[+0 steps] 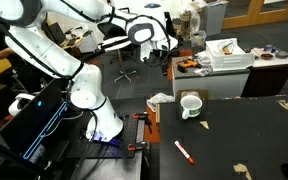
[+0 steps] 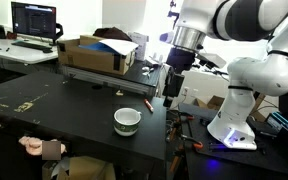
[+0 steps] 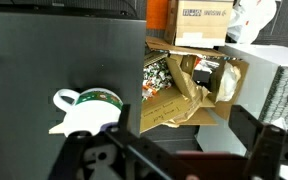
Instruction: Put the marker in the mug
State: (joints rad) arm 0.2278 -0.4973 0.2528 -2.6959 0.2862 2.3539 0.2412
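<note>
The white mug (image 1: 190, 105) stands on the black table (image 1: 234, 140), with a crumpled white plastic bag past the table's edge. The red marker (image 1: 184, 151) lies flat on the table, nearer the front edge than the mug. The mug also shows in an exterior view (image 2: 127, 121) and in the wrist view (image 3: 92, 99), handle to the left. The marker also shows in that exterior view. My gripper (image 1: 168, 57) (image 2: 170, 96) hangs open and empty, high above the table's edge beside the mug. Its two fingers frame the wrist view (image 3: 189, 118).
An open cardboard box (image 3: 189, 85) with crumpled brown paper sits past the table's edge; it also shows in an exterior view (image 2: 94, 52). Red clamps (image 1: 139, 117) grip the table's side by the robot base. A monitor (image 2: 34, 20) stands on a far desk.
</note>
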